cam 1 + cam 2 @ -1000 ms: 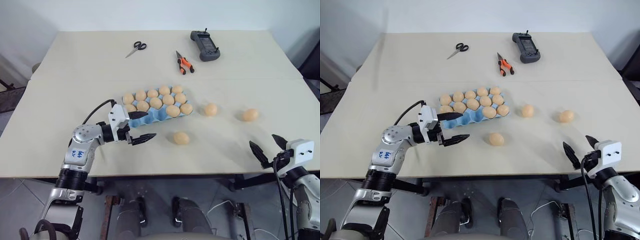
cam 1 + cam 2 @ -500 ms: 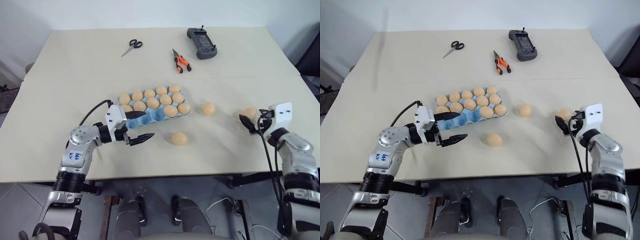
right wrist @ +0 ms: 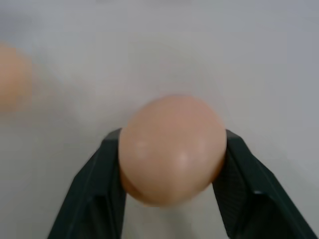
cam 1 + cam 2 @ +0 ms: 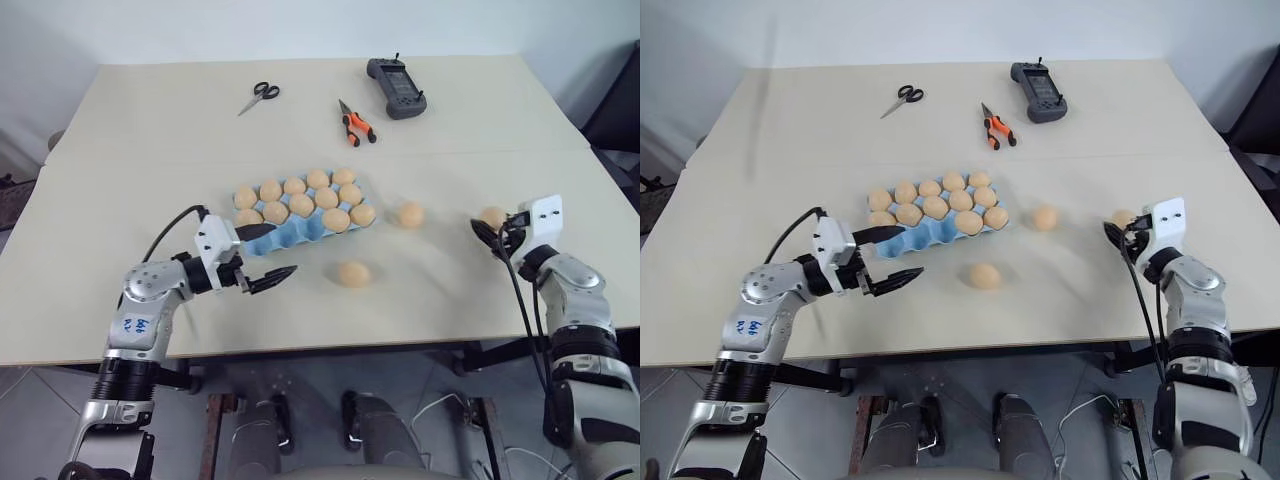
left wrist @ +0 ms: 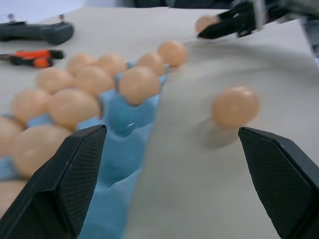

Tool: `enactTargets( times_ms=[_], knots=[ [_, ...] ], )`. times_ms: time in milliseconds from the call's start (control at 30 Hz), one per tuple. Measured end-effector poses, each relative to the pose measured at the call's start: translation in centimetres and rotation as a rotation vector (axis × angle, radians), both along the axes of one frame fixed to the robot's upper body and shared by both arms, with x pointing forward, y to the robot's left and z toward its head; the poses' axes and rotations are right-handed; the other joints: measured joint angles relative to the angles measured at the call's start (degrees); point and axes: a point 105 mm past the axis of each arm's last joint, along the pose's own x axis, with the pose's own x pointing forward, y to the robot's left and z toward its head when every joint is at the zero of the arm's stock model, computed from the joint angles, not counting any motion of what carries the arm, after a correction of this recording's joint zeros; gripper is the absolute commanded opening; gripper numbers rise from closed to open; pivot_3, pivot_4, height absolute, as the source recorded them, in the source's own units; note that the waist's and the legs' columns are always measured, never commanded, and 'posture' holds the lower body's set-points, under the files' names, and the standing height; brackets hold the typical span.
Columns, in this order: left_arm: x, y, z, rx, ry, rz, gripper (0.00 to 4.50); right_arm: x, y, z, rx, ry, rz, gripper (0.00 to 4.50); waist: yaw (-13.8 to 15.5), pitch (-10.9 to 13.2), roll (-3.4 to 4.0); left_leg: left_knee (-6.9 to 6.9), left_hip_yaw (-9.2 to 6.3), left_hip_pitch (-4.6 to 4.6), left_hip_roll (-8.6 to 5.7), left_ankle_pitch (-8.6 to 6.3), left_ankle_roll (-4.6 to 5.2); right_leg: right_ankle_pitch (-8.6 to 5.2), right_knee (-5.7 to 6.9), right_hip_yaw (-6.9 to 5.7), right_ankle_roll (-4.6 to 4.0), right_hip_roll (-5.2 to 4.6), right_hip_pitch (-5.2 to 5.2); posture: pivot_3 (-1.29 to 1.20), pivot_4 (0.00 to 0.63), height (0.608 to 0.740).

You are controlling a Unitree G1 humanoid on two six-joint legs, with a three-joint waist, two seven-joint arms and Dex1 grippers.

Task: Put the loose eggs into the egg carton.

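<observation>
A loose egg (image 3: 172, 149) sits pinched between the two black fingers of the right pincer (image 4: 492, 232), which have closed against its sides at the right-hand part of the cream surface (image 4: 150, 190). Two more loose eggs lie on the surface well to the left of that pincer: one (image 4: 409, 214) just beside the right end of the egg carton (image 4: 297, 229), the other (image 4: 353, 273) nearer the front edge, in front of the carton. The light blue carton lies between the two pincers, closer to the left one, with ten eggs filling its two far rows, two more at the right end of its near row and the rest of that row bare. The left pincer (image 4: 262, 254) hovers at the carton's near left corner, its fingers spread wide and holding nothing, one finger over the carton's front edge and the other over the bare surface. Far beyond both pincers, toward the back of the surface, lie a pair of scissors (image 4: 256, 96), orange-handled pliers (image 4: 355, 123) and a dark handheld controller (image 4: 395, 87).
</observation>
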Motion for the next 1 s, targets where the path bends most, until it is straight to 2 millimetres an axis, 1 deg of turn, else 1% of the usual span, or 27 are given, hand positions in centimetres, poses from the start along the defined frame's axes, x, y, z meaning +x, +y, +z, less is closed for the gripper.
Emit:
enactTargets(
  times_ms=[100, 167, 233, 300, 333, 400, 433, 533, 633, 700, 800, 900, 933, 967, 1000],
  knots=[
    [-0.3, 1.9, -0.4, -0.002, 0.012, 0.064, 4.5, -0.5, 4.9, 2.8, -0.011, -0.063, 0.197, 2.14, -0.47, 0.0, 0.0, -0.02, -0.01, 0.05, 0.07, 0.01, -0.03, -0.08, 0.2, 0.13, -0.14, 0.01, -0.08, 0.0, 0.15, 0.74],
    [-0.6, 3.1, -0.9, 0.0, 0.029, 0.106, 4.5, -1.1, 8.2, 4.1, -0.012, -0.081, 0.312, 2.14, -0.64, 0.0, 0.0, -0.04, -0.03, 0.05, 0.11, 0.0, -0.07, -0.15, 0.29, 0.26, -0.27, 0.01, -0.1, 0.0, 0.15, 0.74],
    [-1.0, 3.8, -1.2, 0.006, 0.04, 0.127, 4.5, -1.5, 11.1, 4.3, -0.016, -0.064, 0.398, 2.14, -0.67, -0.01, -0.01, -0.1, -0.03, 0.05, 0.15, -0.01, -0.11, -0.19, 0.29, 0.34, -0.35, 0.0, -0.13, 0.0, 0.15, 0.74],
    [-1.3, 4.3, -1.2, 0.007, 0.039, 0.142, 4.5, -1.4, 14.3, 4.3, 0.009, -0.038, 0.459, 2.14, -0.76, -0.01, -0.01, -0.24, 0.02, 0.03, 0.14, 0.0, -0.15, -0.32, 0.28, 0.43, -0.65, -0.01, -0.22, 0.0, 0.15, 0.74],
    [-1.4, 4.4, -1.1, 0.002, 0.039, 0.145, 4.5, -1.3, 15.8, 4.4, 0.012, -0.028, 0.484, 2.14, -0.84, -0.01, -0.01, -0.29, 0.06, 0.03, 0.14, 0.01, -0.17, -0.4, 0.28, 0.45, -0.82, -0.02, -0.25, 0.0, 0.15, 0.74],
    [-1.4, 4.4, -1.1, -0.003, 0.038, 0.148, 4.5, -1.4, 19.2, 4.7, -0.003, -0.015, 0.55, 2.14, -0.95, -0.01, -0.01, -0.43, 0.1, 0.03, 0.14, 0.04, -0.22, -0.4, 0.28, 0.47, -0.84, -0.02, -0.35, 0.0, 0.15, 0.74],
    [-1.5, 4.4, -1.1, -0.003, 0.039, 0.149, 4.5, -1.5, 20.3, 4.8, -0.011, -0.014, 0.57, 2.14, -0.92, -0.01, -0.02, -0.5, 0.11, 0.02, 0.14, 0.06, -0.25, -0.4, 0.29, 0.46, -0.83, -0.02, -0.39, 0.0, 0.15, 0.74],
    [-1.7, 4.4, -1.2, -0.002, 0.041, 0.155, 4.5, -1.4, 22.7, 5.0, -0.042, -0.012, 0.594, 2.14, -0.68, -0.07, -0.11, -0.58, 0.13, -0.17, 0.14, 0.09, -0.37, -0.37, 0.4, 0.46, -0.78, -0.03, -0.71, 0.0, 0.15, 0.74],
    [-1.7, 4.3, -1.0, -0.002, 0.037, 0.159, 4.5, -1.2, 24.1, 4.6, -0.067, 0.002, 0.602, 2.14, -0.65, -0.15, -0.24, -0.63, 0.25, -0.3, 0.15, 0.09, -0.44, -0.39, 0.5, 0.38, -0.8, -0.04, -0.95, 0.0, 0.15, 0.74],
    [-1.7, 4.3, -1.1, -0.002, 0.037, 0.163, 4.5, -1.2, 24.5, 3.9, -0.081, 0.023, 0.602, 2.14, -0.7, -0.15, -0.25, -0.63, 0.29, -0.3, 0.18, 0.09, -0.45, -0.39, 0.52, 0.34, -0.8, -0.02, -0.98, 0.0, 0.15, 0.74],
    [-1.8, 4.4, -1.3, -0.003, 0.046, 0.173, 4.5, -1.2, 25.0, 3.5, -0.075, 0.039, 0.607, 2.91, -0.84, -0.15, -0.25, -0.59, 0.29, -0.29, 0.2, 0.11, -0.48, -0.39, 0.6, 0.34, -0.8, 0.0, -0.99, 0.0, 0.15, 0.74],
    [-1.9, 4.4, -1.3, -0.003, 0.046, 0.175, 4.5, -1.5, 25.9, 3.5, -0.059, 0.042, 0.629, 3.94, -1.09, -0.17, -0.29, -0.57, 0.29, -0.21, 0.21, 0.15, -0.54, -0.39, 0.7, 0.33, -0.79, 0.04, -0.98, 0.0, 0.15, 0.74],
    [-1.9, 4.3, -1.1, -0.002, 0.04, 0.173, 4.5, -1.6, 26.2, 3.4, -0.059, 0.043, 0.636, 4.34, -1.09, -0.17, -0.29, -0.57, 0.29, -0.19, 0.22, 0.17, -0.57, -0.39, 0.73, 0.34, -0.79, 0.04, -0.98, 0.0, 0.15, 0.74],
    [-1.9, 4.2, -1.0, -0.002, 0.034, 0.171, 4.5, -1.7, 26.4, 3.3, -0.063, 0.044, 0.64, 4.46, -1.07, -0.18, -0.3, -0.57, 0.29, -0.18, 0.22, 0.18, -0.58, -0.39, 0.75, 0.35, -0.8, 0.03, -0.98, 0.0, 0.15, 0.74],
    [-1.9, 4.2, -0.9, -0.003, 0.034, 0.172, 4.5, -1.8, 26.6, 3.3, -0.067, 0.045, 0.646, 4.46, -1.07, -0.18, -0.3, -0.58, 0.29, -0.17, 0.23, 0.18, -0.59, -0.4, 0.77, 0.35, -0.81, 0.03, -0.98, 0.0, 0.15, 0.74]
  ],
)
